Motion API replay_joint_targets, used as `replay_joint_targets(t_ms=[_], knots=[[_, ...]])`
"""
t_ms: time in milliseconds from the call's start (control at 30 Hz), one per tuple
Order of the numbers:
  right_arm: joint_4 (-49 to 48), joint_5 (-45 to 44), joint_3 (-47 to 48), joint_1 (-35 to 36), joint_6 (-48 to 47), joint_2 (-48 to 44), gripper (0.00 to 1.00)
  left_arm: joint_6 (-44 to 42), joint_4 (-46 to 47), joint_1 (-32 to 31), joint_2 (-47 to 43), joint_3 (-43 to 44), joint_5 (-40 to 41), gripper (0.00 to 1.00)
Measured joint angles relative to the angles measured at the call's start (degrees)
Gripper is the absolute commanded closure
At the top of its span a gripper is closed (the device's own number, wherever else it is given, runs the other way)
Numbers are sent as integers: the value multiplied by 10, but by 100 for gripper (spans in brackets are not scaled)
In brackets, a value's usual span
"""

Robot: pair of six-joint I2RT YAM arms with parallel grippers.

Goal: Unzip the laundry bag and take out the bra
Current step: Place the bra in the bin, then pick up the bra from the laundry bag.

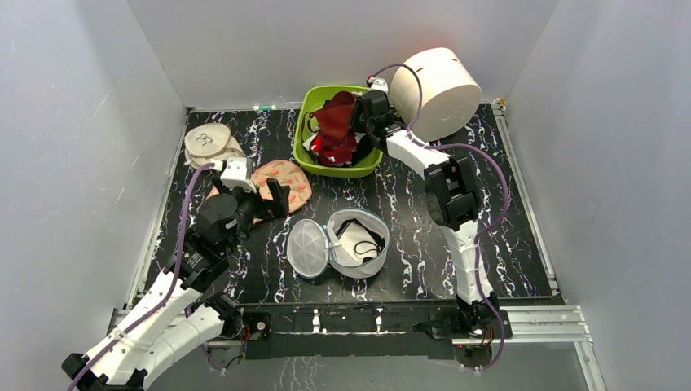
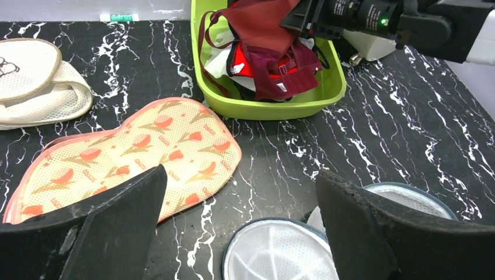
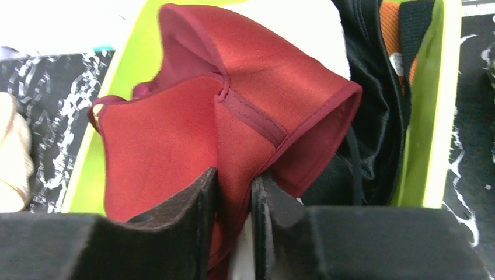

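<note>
The right gripper [image 3: 234, 178] is hanging over the green tub [image 1: 338, 171] at the far side of the table [image 1: 505, 236]. Its fingers are standing narrow and pinching a fold of the bra [image 3: 192, 134], whose maroon cups are draping onto the other clothes in the tub, a brighter red-and-white garment [image 2: 245, 65] among them. The laundry bag [image 1: 363, 244] is lying unzipped near the middle of the table, well apart from the bra, with its round lid [image 1: 308, 247] flopped open to the left. The step in hand looks like letting the bra go into the tub. To do that well, the fingers should be spreading fully before the arm is lifting, and the lift should be going straight up, since soft fabric and thin straps are likely to be catching on the pads. The left gripper [image 1: 262, 199] is hovering high over the floral pouch [image 2: 134, 157] beside the lid, its fingers spread wide and gripping nothing, so it is not getting in the way. The table is showing a flat, glossy black marble pattern with white veins. Plain pale walls are closing it in on three sides, and the big white cylinder [image 1: 436, 91] is sitting just beside the right arm in the far corner, leaving little room for swinging sideways.
</note>
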State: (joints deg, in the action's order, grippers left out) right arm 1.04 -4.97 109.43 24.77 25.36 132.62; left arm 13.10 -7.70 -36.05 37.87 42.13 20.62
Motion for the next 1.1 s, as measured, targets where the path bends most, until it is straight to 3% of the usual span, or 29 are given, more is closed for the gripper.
replay_joint_targets(t_ms=[100, 300, 400, 500, 700, 867, 1100], knots=[[45, -5, 16, 1, -4, -1, 55, 0, 0, 1, 8, 0, 0, 2], [148, -2, 18, 7, -26, -61, 37, 0, 2, 3, 22, 0, -9, 2], [189, 10, -12, 12, -35, -139, 29, -1, 9, 3, 40, 0, -32, 2], [189, 35, -115, 17, -41, -268, 23, -5, 18, 3, 72, 0, -77, 2], [177, 95, -363, 20, -35, -523, 21, -9, 29, 3, 166, 4, -192, 3], [169, 128, -554, 53, -7, -673, 21, -9, 27, 3, 246, 15, -273, 6], [196, 142, -676, 93, 39, -838, 24, -5, 37, 3, 284, 20, -371, 13]])
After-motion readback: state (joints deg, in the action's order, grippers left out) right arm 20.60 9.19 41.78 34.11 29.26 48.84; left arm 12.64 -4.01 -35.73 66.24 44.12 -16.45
